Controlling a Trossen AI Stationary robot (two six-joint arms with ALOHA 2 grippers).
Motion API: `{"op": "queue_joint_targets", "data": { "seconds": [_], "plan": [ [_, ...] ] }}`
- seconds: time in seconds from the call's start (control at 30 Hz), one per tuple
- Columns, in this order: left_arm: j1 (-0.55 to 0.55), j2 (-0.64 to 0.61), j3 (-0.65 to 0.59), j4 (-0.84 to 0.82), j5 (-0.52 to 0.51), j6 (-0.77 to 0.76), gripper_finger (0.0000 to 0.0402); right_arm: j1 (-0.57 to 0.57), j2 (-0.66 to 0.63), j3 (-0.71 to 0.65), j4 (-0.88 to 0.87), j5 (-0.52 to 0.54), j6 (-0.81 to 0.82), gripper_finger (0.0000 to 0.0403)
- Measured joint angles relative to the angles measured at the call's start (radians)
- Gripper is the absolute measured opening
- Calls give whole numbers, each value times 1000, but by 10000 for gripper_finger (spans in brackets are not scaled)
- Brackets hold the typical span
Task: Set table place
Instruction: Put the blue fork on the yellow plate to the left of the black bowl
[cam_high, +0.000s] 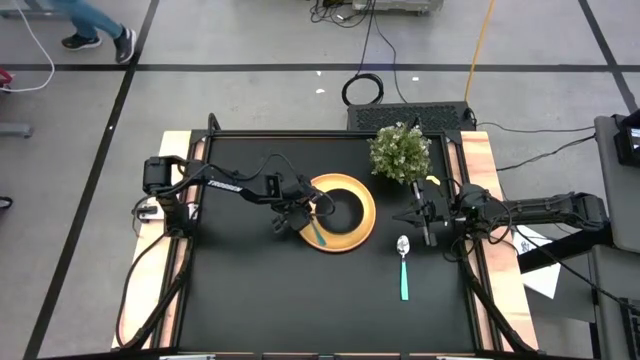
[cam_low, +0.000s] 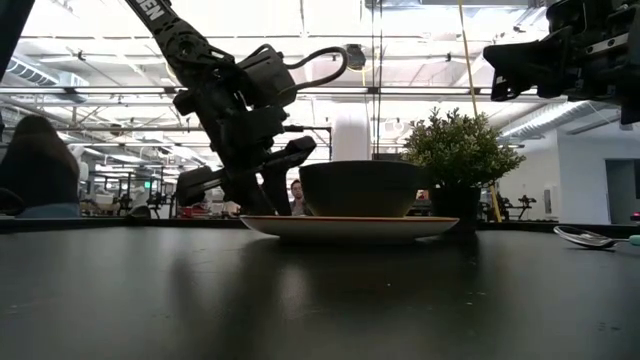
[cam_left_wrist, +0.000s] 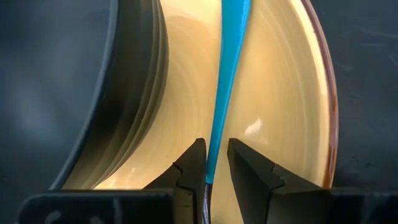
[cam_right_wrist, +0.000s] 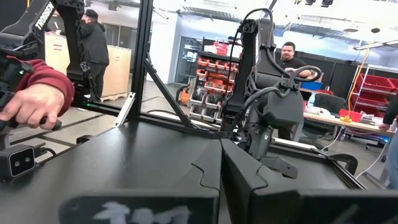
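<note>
Left gripper (cam_left_wrist: 216, 163) standing slightly parted around the teal fork (cam_left_wrist: 227, 74) lying on the yellow plate (cam_high: 364, 226); right gripper (cam_high: 418, 217) waiting clenched, empty.

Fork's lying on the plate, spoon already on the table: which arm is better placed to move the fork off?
Left. The left gripper sits over the yellow plate with its fingers either side of the fork. The right gripper is shut beyond the plate, near the spoon.
</note>
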Motion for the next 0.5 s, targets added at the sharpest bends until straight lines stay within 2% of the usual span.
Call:
{"op": "queue_joint_targets", "data": {
  "seconds": [0.5],
  "plan": [
    [-10, -3, 2, 0, -62, -10, 77, 0, 0, 0, 0, 0, 0, 0]
  ]
}}
